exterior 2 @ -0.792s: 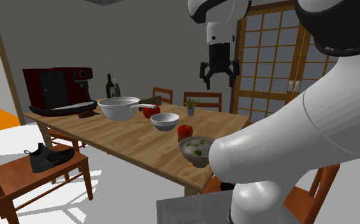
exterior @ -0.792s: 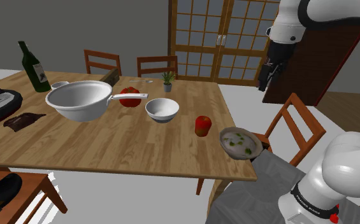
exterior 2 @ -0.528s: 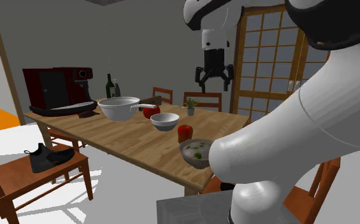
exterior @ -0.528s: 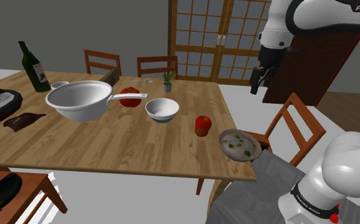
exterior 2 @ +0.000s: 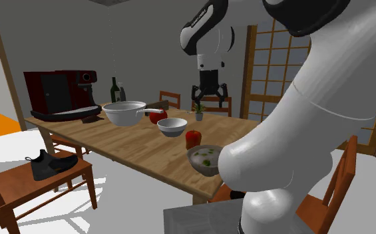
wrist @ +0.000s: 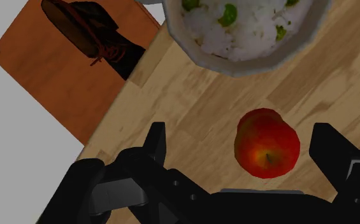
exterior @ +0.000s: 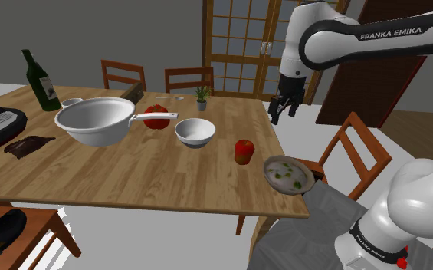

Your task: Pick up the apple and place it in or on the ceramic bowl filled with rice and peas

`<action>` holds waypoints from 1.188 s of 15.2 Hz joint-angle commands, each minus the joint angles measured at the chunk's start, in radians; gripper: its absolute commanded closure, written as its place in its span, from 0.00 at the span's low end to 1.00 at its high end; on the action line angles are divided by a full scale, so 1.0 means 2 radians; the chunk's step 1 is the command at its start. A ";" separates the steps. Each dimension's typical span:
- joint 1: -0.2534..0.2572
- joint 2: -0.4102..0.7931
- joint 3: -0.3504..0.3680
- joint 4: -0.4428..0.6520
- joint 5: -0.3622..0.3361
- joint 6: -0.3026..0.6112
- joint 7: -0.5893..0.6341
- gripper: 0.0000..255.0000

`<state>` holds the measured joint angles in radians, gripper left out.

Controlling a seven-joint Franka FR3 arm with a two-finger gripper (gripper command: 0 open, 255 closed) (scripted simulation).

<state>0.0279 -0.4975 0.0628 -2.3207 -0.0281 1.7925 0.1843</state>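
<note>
- Apple (exterior: 244, 150) rests on the wooden table (exterior: 130, 176), right of centre in the shoulder view, near the rice-and-peas bowl (exterior: 287, 174) at lower right.
- Gripper (exterior: 282, 110), fingers spread and empty, has swung left and lower from the upper right and now hangs high above the apple.
- Judgement: the approach is aligned and the descent remains.

Light fell even and fairly bright over the table (exterior: 130, 176); the apple (wrist: 267, 142) threw a soft shadow on the wood beside it; the chair (exterior 2: 20, 189) cast grey streaks of shadow across the pale floor (exterior 2: 133, 206).
</note>
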 commanded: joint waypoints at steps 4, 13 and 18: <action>0.003 0.086 0.018 0.025 0.006 0.062 0.039 0.00; 0.004 0.196 0.033 0.056 0.002 0.139 0.081 0.00; 0.004 0.208 0.033 0.037 0.000 0.170 0.082 0.00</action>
<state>0.0361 -0.0881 0.1281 -2.2382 -0.0270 2.1180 0.3485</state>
